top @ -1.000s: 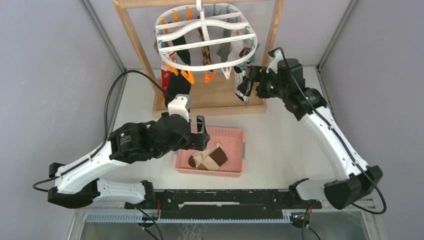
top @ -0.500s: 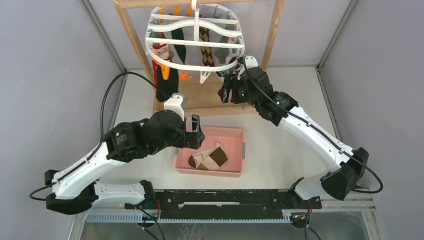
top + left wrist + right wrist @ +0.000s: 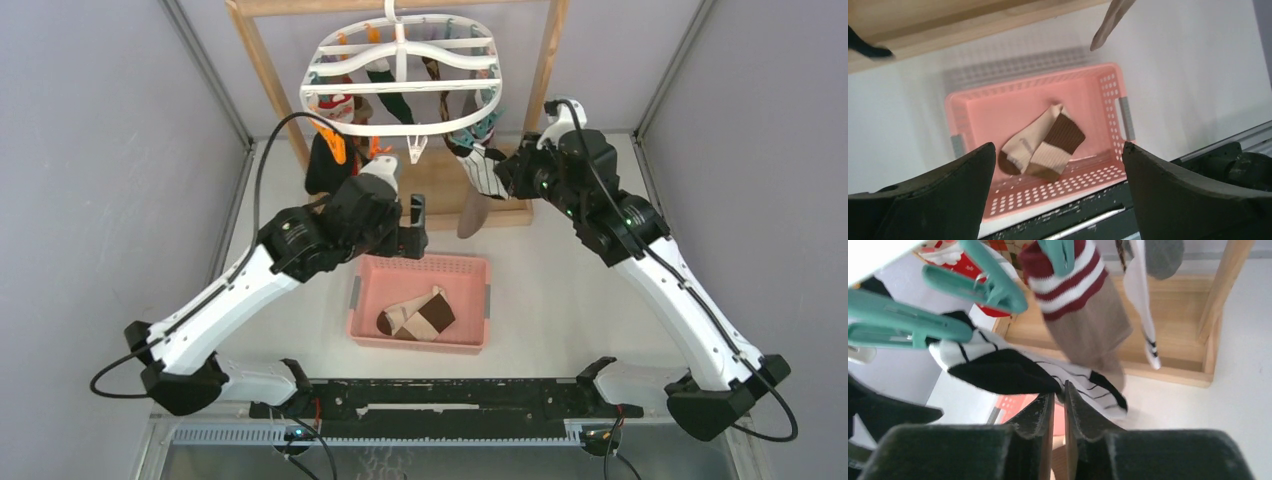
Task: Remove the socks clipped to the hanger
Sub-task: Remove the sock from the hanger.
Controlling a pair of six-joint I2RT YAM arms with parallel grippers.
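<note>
**A grab at two o'clock**

Top view: the white plastic oval hanger (image 3: 400, 70) hangs at 12 o'clock, with small mixed socks (image 3: 395, 103) clipped beneath. At 2 o'clock the right gripper (image 3: 503, 178) pinches a white black-striped sock (image 3: 483, 168). The left gripper (image 3: 408, 235) hovers above the pink plastic basket (image 3: 420, 259).

Left wrist: jaws spread wide over a beige-and-brown sock (image 3: 1043, 145) lying in the basket.

Right wrist: jaws narrow and nipping the white black-striped sock, with a teal plastic clip (image 3: 903, 327) gripping its far end at 9 o'clock.

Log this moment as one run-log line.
right gripper: shut on striped sock | striped sock: in teal clip on hanger | left gripper: open, facing basket | basket: beige-brown sock inside
</note>
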